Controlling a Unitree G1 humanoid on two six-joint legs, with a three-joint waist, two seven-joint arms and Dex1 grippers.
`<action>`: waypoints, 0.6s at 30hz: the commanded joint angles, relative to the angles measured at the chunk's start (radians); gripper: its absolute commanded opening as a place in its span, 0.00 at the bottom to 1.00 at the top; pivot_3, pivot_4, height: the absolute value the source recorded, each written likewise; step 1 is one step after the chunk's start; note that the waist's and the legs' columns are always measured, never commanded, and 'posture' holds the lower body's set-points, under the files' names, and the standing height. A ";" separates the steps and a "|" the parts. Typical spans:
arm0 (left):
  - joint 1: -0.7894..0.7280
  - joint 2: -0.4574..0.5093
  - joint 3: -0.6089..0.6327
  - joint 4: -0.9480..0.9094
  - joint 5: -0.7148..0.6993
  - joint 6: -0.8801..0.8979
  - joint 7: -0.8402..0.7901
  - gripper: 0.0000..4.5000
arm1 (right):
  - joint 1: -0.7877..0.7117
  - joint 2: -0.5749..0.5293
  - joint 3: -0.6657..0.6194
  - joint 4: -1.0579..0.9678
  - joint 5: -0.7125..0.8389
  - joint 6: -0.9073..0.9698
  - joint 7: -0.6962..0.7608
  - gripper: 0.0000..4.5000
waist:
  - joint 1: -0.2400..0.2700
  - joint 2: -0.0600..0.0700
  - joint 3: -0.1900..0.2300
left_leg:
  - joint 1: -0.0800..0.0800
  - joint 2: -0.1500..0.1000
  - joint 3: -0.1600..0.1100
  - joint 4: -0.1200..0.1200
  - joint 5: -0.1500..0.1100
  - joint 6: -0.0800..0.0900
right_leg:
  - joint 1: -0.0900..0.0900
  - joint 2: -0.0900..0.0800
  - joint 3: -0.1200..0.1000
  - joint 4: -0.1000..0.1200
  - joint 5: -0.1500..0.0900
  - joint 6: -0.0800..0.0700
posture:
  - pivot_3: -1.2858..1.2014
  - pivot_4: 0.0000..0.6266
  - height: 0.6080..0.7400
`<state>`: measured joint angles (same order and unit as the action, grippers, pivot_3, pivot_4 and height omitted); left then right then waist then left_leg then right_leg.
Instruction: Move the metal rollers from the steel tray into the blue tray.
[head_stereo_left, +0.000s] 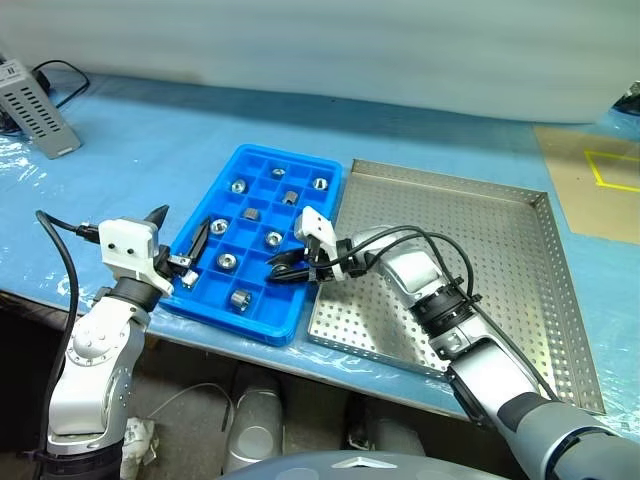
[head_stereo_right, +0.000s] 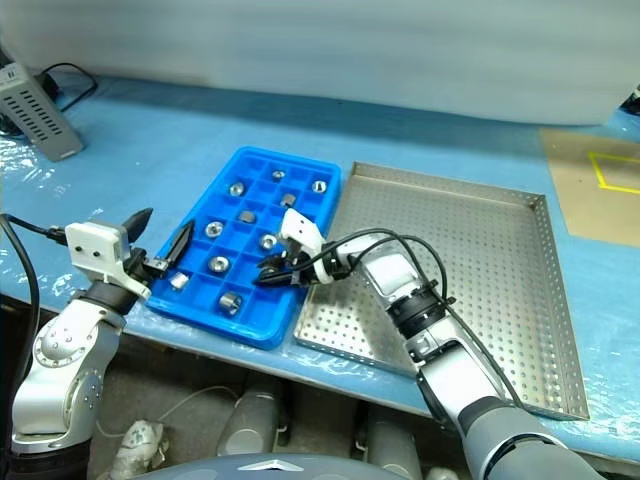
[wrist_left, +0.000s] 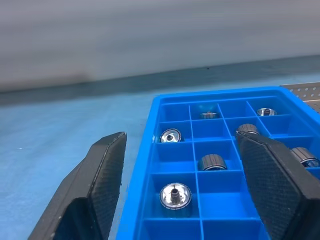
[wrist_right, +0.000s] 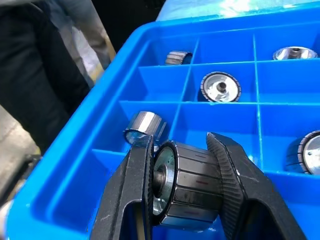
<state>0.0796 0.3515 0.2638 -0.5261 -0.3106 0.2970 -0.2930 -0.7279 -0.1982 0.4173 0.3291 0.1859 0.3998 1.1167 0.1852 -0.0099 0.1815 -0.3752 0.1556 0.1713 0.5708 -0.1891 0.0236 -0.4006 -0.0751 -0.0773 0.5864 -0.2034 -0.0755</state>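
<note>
The blue tray (head_stereo_left: 262, 160) lies left of the steel tray (head_stereo_left: 500, 250) on the table. Several metal rollers (head_stereo_left: 227, 261) sit in its square compartments. My right gripper (head_stereo_left: 283, 270) hangs over the blue tray's near right part, shut on one roller (wrist_right: 187, 187) held on its side just above a near compartment. The left gripper (head_stereo_left: 182, 232) stands open at the blue tray's left rim, one finger (wrist_left: 107, 165) outside the rim and the other finger (wrist_left: 265, 165) over the compartments, nothing between them.
A grey box (head_stereo_left: 35, 105) with a black cable sits at the back left. A brown board (head_stereo_left: 600, 185) marked with yellow tape lies at the back right. Both trays sit close to the table's front edge.
</note>
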 joint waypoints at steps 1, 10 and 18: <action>-0.010 0.010 -0.003 -0.053 -0.005 0.007 0.001 0.81 | 0.001 -0.003 0.003 0.005 -0.024 -0.031 0.001 0.43 | 0.000 0.000 0.000 | 0.000 0.000 0.000 0.000 0.000 0.000 | 0.000 0.000 0.000 0.000 0.000 0.000 | 0.67 0.24 1.00; -0.129 0.015 -0.091 0.024 -0.047 0.036 -0.080 0.81 | 0.020 -0.034 -0.099 -0.037 -0.005 -0.029 -0.060 0.86 | -0.004 0.000 0.000 | 0.001 0.000 0.000 0.000 0.000 -0.001 | 0.000 0.000 0.000 0.001 0.000 0.000 | 0.60 0.24 1.00; -0.409 -0.027 -0.213 0.329 -0.097 0.011 -0.276 0.81 | 0.210 -0.152 -0.324 -0.305 0.049 0.089 -0.247 0.86 | -0.063 -0.001 -0.001 | 0.002 -0.001 0.003 0.001 0.002 -0.004 | 0.002 0.000 0.004 0.002 0.001 0.001 | 0.46 0.24 1.00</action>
<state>-0.2859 0.3333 0.0741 -0.2286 -0.3810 0.3339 -0.5225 -0.5483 -0.3407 0.1402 0.1103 0.2032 0.4675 0.9100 0.1223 -0.0108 0.1809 -0.3729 0.1548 0.1749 0.5713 -0.1866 0.0199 -0.3993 -0.0749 -0.0735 0.5879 -0.2031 -0.0743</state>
